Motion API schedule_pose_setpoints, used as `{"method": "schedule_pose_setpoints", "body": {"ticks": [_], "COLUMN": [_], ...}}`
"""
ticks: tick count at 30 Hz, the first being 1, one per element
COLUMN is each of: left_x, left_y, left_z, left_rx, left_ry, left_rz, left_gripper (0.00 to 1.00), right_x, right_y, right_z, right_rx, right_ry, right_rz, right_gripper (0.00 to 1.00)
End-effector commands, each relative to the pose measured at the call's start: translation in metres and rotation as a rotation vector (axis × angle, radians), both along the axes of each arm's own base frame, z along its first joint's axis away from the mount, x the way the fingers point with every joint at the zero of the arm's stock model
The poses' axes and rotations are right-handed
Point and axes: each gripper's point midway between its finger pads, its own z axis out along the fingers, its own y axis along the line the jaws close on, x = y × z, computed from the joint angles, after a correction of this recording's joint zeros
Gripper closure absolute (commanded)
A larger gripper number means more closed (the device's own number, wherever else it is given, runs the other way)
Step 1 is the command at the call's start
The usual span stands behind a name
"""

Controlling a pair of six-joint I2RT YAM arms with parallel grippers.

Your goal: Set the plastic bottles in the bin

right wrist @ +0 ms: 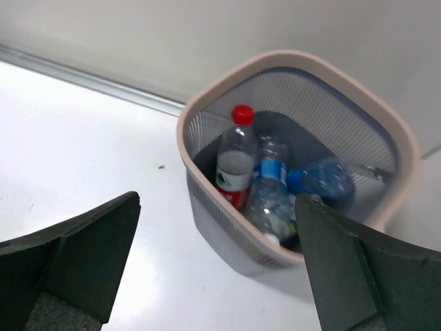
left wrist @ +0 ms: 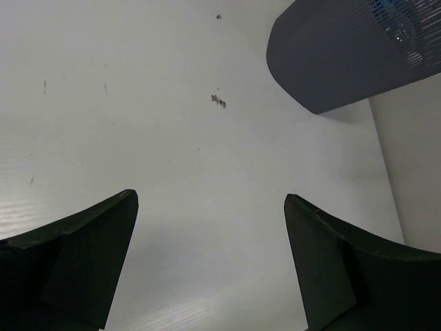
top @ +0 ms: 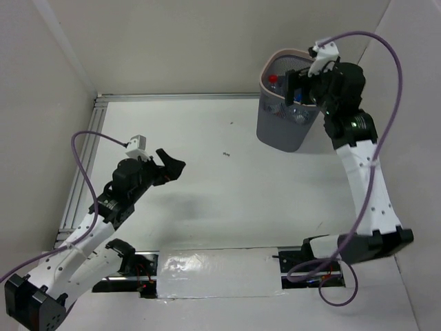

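The grey mesh bin [top: 284,131] with a pale pinkish rim stands at the back right of the table; it also shows in the right wrist view [right wrist: 227,234] and the left wrist view [left wrist: 331,62]. Inside it lie clear plastic bottles: one with a red cap and red label [right wrist: 236,162], one with a blue label [right wrist: 270,189], one bluish one [right wrist: 324,178]. The short orange bottle is not visible. My right gripper [top: 301,81] hangs open and empty above the bin's near rim [right wrist: 217,207]. My left gripper [top: 169,165] is open and empty over the bare table at the left [left wrist: 210,207].
White walls enclose the table on the left, back and right. A metal rail [top: 179,97] runs along the back edge and down the left side. A taped strip [top: 213,274] lies at the near edge between the arm bases. Small dark specks [top: 225,154] mark the tabletop.
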Motion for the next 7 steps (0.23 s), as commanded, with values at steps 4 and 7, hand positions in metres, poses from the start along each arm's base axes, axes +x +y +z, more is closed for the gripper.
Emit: {"method": "schedule_pose_setpoints", "body": {"ticks": [4,7], "left_x": [0.020,0.024], "left_y": [-0.021,-0.031], "left_z": [0.056,0.061], "left_rx": [0.006,0.020], "left_ry": [-0.162,-0.169], "left_rz": [-0.091,-0.145], "left_gripper": [0.00,0.00], "right_x": [-0.076,-0.090], "right_y": [-0.029,-0.029], "right_z": [-0.026,-0.069], "right_rx": [-0.003,-0.035], "right_ry": [0.015,0.083], "right_rz": [-0.072,-0.059], "right_gripper": [0.00,0.00]}}
